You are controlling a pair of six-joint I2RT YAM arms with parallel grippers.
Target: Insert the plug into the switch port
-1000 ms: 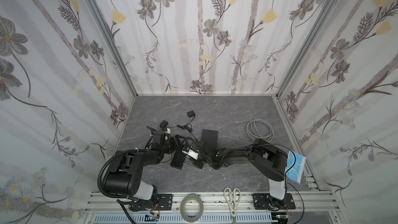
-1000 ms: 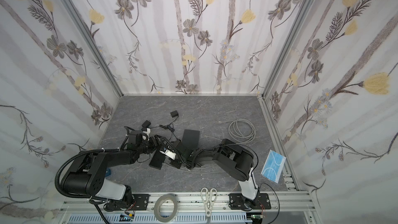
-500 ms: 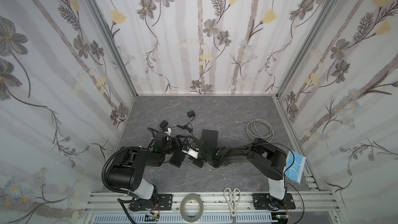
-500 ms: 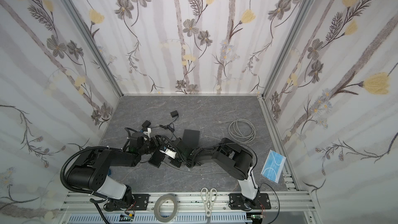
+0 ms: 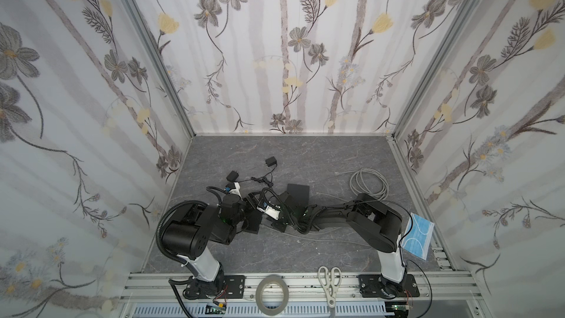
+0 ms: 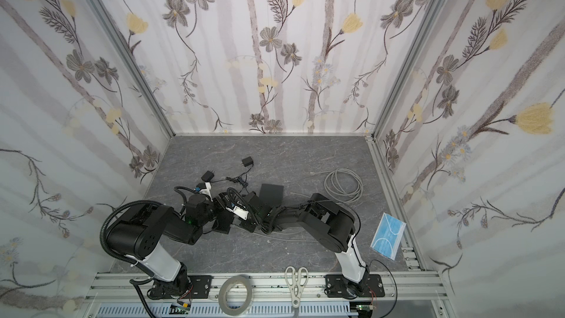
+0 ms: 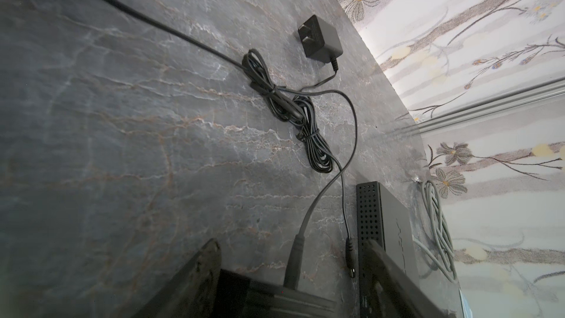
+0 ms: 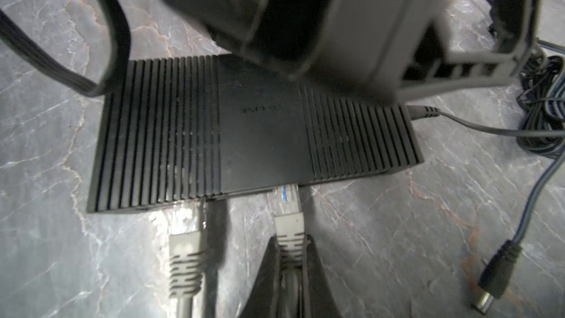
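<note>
Floral-papered walls close round a grey marbled counter [image 5: 275,154]. Against a second ago, the left arm [image 5: 183,234] has drawn its heavy elbow nearer the middle, while the right arm [image 5: 376,224] lies much as it did, stretched low toward the centre.

Both top views take in a coil of grey cable [image 5: 368,183] toward the counter's right side and a blue face mask [image 5: 417,235] by the right arm. They also show scissors [image 5: 329,282] and a tape roll [image 5: 272,290] on the front rail [image 5: 305,278].

Only the right wrist view shows the ribbed black switch [image 8: 253,136] plainly. There the right claw [image 8: 290,241] is pinched tight on the grey boot of the plug [image 8: 289,209]. The plug's clear tip meets the switch's front edge, though how deep it sits cannot be told. A second grey plug [image 8: 186,237] stands at the same edge just beside it.

The left wrist view alone shows the left claw [image 7: 292,242] spread wide astride the switch's rear edge; whether it presses the switch I cannot tell. That view adds a perforated black box [image 7: 382,224], a bundled black cord [image 7: 293,117] and a power adapter [image 7: 319,39].
</note>
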